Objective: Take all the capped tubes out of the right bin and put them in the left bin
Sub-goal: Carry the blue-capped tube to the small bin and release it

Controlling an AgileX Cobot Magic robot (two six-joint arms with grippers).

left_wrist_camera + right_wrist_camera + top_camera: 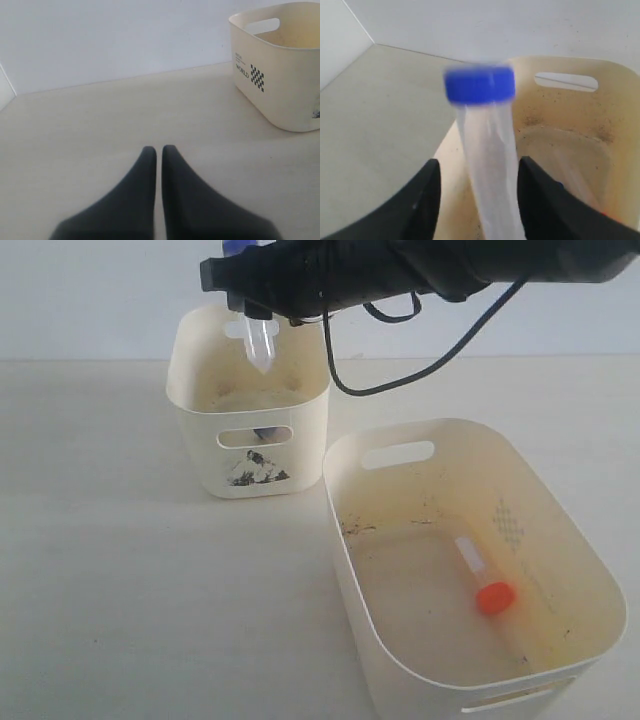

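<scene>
My right gripper [260, 312] hangs over the left bin [200, 410], the tall narrow one with the dark print. Its fingers [427, 185] stand open. A blue-capped tube [485, 165] sits between them, blurred, with a gap on each side. The exterior view has that tube [262, 345] pointing tip down just above the left bin's opening. One orange-capped tube [480, 575] lies on the floor of the wide right bin [560, 540]. A bit of blue [265, 433] shows through the left bin's front slot. My left gripper [159, 150] is shut and empty, low over the table.
In the left wrist view a cream bin [280, 80] with "WORLD" and a checker print stands some way beyond my left gripper. A black cable [400, 370] loops down from the right arm above the gap between the bins.
</scene>
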